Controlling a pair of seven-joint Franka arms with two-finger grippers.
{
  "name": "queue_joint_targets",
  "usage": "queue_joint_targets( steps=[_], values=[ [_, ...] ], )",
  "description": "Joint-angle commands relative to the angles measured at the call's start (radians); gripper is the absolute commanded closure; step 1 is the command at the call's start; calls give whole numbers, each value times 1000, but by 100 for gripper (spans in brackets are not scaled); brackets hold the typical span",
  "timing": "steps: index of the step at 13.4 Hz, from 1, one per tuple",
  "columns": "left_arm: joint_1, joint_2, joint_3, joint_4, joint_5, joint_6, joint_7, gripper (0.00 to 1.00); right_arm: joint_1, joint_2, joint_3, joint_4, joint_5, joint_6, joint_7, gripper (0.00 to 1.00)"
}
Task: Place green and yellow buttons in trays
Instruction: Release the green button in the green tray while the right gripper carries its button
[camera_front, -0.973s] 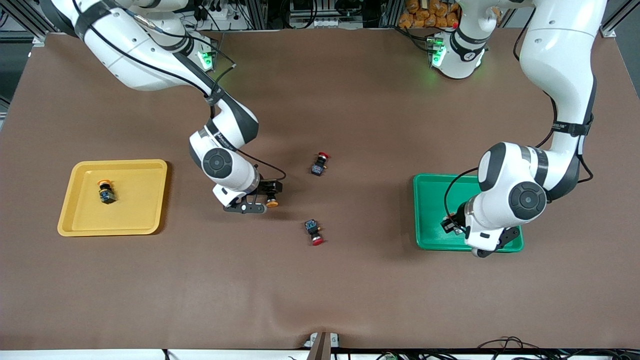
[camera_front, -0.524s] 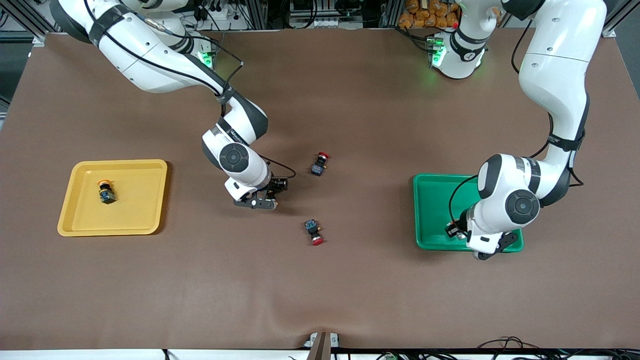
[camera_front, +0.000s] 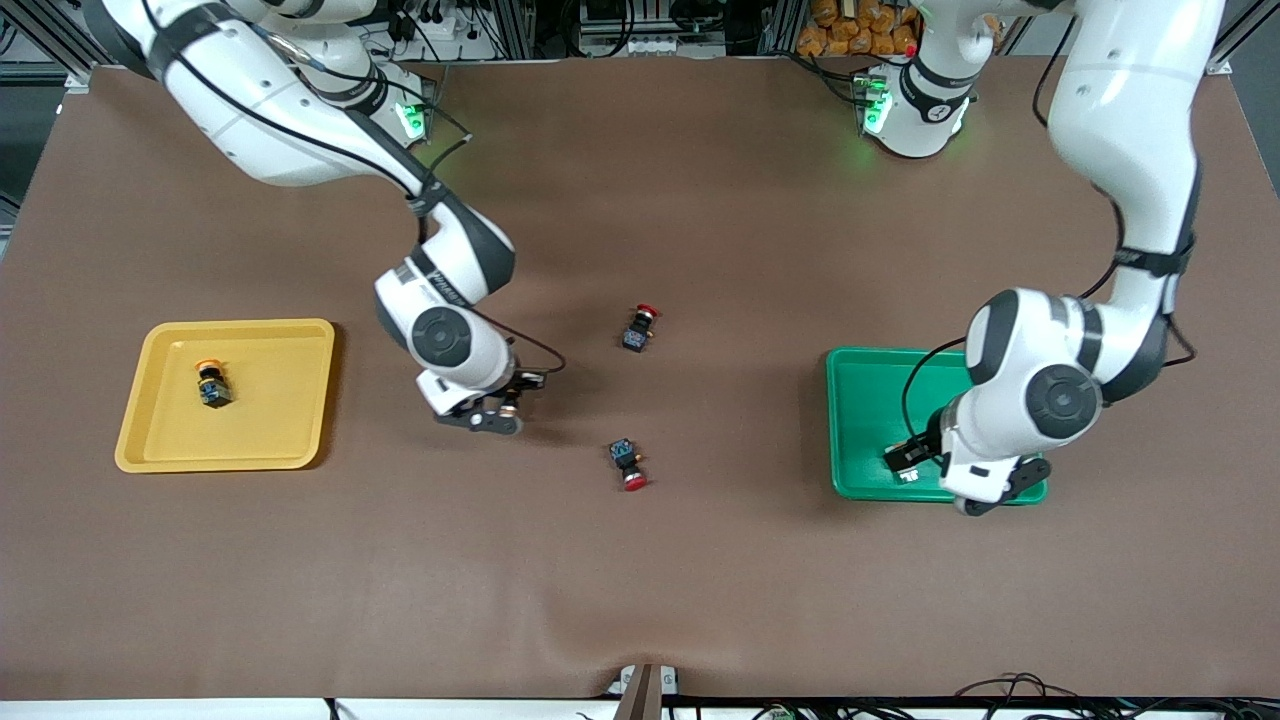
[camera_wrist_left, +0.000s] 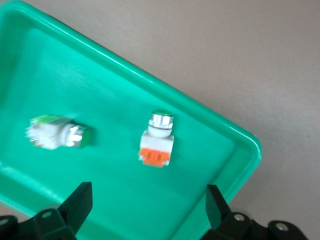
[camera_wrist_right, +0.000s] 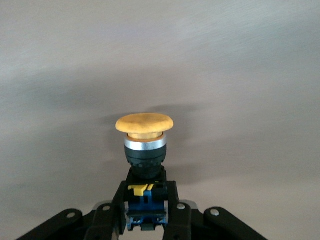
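Two green buttons, one with an orange block (camera_wrist_left: 157, 144) and one on its side (camera_wrist_left: 57, 135), lie in the green tray (camera_wrist_left: 210, 125) under the wide-open left pincer (camera_wrist_left: 147, 212). Right pincer (camera_wrist_right: 146, 220) clamps a yellow button (camera_wrist_right: 144, 145) over the bench (camera_front: 700, 560); another yellow one (camera_front: 211, 384) sits in the yellow tray (camera_front: 290, 400).

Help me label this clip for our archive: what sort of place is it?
Probably a robotics lab bench: a brown-covered table, a yellow tray and a green tray for sorting switches, aluminium framing along the table's edge.
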Motion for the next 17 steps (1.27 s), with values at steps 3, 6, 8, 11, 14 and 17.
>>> queue_joint_targets(
  steps=[3, 6, 8, 11, 14, 17],
  values=[
    [14, -203, -5, -10, 22, -133, 160, 0, -220, -82, 94, -16, 37, -147, -211, 100],
    [16, -283, -4, -1, 22, -198, 276, 0, -409, -86, 200, -50, 47, -181, -362, 100],
    [16, -329, -4, 1, 14, -258, 323, 0, -449, -120, 203, -55, 47, -256, -381, 100],
    [16, -400, -5, 1, 10, -308, 383, 0, -500, -164, 198, -53, 47, -358, -400, 100],
    [14, -447, -12, -2, 5, -350, 409, 0, -526, -175, 146, -53, 44, -378, -524, 100],
    [17, -507, -7, -7, -2, -393, 447, 0, -524, -166, 7, -52, 39, -324, -740, 100]
  ],
)
